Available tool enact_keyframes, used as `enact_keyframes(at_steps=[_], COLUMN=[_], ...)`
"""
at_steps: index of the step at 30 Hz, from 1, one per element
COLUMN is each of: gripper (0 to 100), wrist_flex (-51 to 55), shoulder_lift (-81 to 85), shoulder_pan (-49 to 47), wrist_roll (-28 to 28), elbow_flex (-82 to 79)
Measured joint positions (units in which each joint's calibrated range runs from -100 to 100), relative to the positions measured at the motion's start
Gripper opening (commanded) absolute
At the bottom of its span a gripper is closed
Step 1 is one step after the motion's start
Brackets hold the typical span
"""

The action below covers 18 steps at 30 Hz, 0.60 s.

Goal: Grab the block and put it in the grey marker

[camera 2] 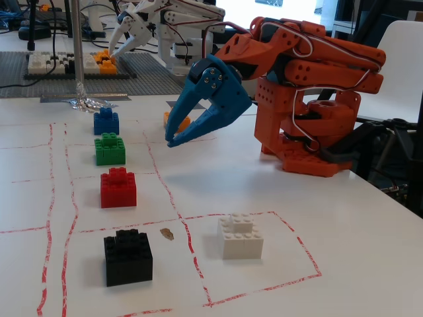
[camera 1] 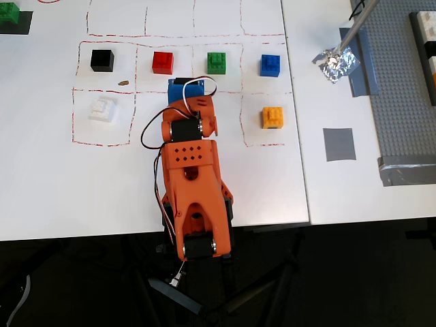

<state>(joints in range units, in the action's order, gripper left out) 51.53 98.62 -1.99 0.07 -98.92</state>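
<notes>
The white block (camera 1: 103,109) sits in a red-outlined square at the left of the overhead view, and at the front centre of the fixed view (camera 2: 240,236). The grey marker (camera 1: 339,144), a flat dark-grey square, lies far to the right on the neighbouring white sheet. My gripper (camera 2: 173,140) has blue jaws with the tips together and nothing between them. It hovers above the table, well behind the block in the fixed view. In the overhead view only its blue top (camera 1: 185,88) shows, to the right of the block.
Black (camera 1: 102,60), red (camera 1: 163,63), green (camera 1: 217,63) and blue (camera 1: 270,65) bricks stand in a row. An orange-yellow brick (camera 1: 272,117) sits between arm and marker. Crumpled foil (camera 1: 335,63) on a pole and a grey baseplate (camera 1: 402,88) are at the right.
</notes>
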Motion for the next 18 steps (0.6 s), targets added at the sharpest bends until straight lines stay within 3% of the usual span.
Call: enact_keyframes(at_steps=[12,18], gripper=[0,0], wrist_flex=[0.0,2.81], shoulder_lift=[0.0,-4.04], shoulder_pan=[0.1,0.9], wrist_roll=[0.44,4.98], elbow_flex=[0.0,3.43])
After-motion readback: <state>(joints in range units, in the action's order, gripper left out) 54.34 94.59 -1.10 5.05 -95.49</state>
